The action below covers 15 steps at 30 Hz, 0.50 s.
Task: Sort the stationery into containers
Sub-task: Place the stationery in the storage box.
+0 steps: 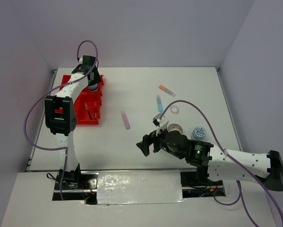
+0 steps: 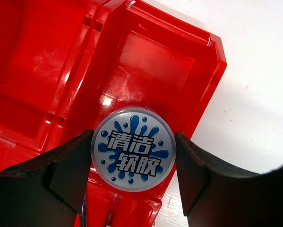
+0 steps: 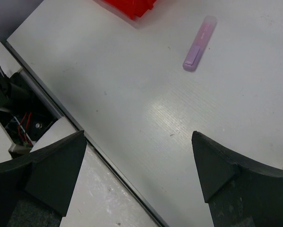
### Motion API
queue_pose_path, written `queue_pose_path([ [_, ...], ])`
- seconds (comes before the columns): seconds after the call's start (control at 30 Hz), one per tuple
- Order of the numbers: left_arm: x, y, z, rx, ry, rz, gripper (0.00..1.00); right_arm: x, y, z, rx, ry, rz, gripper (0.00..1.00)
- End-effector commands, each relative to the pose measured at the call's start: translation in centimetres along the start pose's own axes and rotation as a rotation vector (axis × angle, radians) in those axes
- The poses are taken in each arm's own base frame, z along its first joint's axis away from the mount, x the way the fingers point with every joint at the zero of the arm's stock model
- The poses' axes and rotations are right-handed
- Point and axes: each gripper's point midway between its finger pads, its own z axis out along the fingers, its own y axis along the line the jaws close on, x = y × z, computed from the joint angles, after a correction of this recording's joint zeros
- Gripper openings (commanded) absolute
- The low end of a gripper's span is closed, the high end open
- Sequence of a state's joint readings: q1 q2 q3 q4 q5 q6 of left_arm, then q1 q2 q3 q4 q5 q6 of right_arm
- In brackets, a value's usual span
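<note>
— Black fingers (image 2: pixel 68 165) on the left end effector (image 2: pixel 133 163): what do they pinch?
— A round tub (image 2: pixel 133 150) with a blue splash on its lid. One finger presses against each side of it. It is over a corner compartment of the red tray (image 2: pixel 212 61), but I cannot tell whether it touches the floor there.
— Which corner?
— Seen from above, the far right one. The tray sits at the left side of the counter (image 1: pixel 132 90), and a thin pen (image 1: pixel 88 111) lies in its near right compartment.
— And the right end effector (image 3: pixel 139 161)?
— Spread wide with nothing between its fingers, over the counter close to the near edge. A purple marker (image 3: pixel 199 43) lies beyond it, well apart.
— What is further out?
— The nearer tape roll (image 1: pixel 175 127) is by the right wrist, with a second tub (image 1: pixel 199 133) just beside it. The farther tape roll (image 1: pixel 174 110) lies past that. A light-blue marker (image 1: pixel 159 102) and an orange-capped marker (image 1: pixel 167 90) lie toward the far side.
</note>
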State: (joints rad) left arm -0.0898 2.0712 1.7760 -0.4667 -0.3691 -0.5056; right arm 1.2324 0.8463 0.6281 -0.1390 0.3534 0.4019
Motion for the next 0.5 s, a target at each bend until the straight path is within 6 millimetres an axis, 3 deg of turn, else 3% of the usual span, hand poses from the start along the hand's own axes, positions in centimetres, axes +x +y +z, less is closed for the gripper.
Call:
queue_pose_path([
  [0.0,-2.1,-0.6,-0.4,0.011,-0.059,-0.044,0.23,-2.4,0.9,-0.1,-0.032,-0.072,0.022,1.0],
  [0.13,-2.2,-1.0,-0.4,0.03,-0.059,-0.043,0.42,-2.4,1.0,-0.1,-0.032,-0.072,0.022,1.0],
  [0.17,-2.3,-1.1,-0.4,0.032,-0.06,-0.047,0.55,-2.4,1.0,-0.1,-0.03,-0.073,0.022,1.0],
  [0.23,-2.3,-1.1,-0.7,0.037,-0.057,-0.051,0.67,-2.4,0.8,-0.1,-0.023,-0.071,0.021,1.0],
  [0.27,-2.5,-1.1,-0.9,0.037,-0.061,-0.055,0.83,-2.4,0.7,0.0,-0.019,-0.07,0.02,1.0],
  [0.3,-2.7,-1.2,-1.2,0.044,-0.064,-0.057,0.9,-2.4,0.6,0.0,-0.01,-0.072,0.02,1.0],
  [0.37,-3.1,-1.3,-1.6,0.051,-0.07,-0.063,0.99,-2.4,0.4,0.0,-0.003,-0.072,0.02,1.0],
  [0.47,-4.1,-1.4,-2.9,0.073,-0.095,-0.078,0.99,-2.4,-0.3,0.0,0.021,-0.071,0.026,1.0],
])
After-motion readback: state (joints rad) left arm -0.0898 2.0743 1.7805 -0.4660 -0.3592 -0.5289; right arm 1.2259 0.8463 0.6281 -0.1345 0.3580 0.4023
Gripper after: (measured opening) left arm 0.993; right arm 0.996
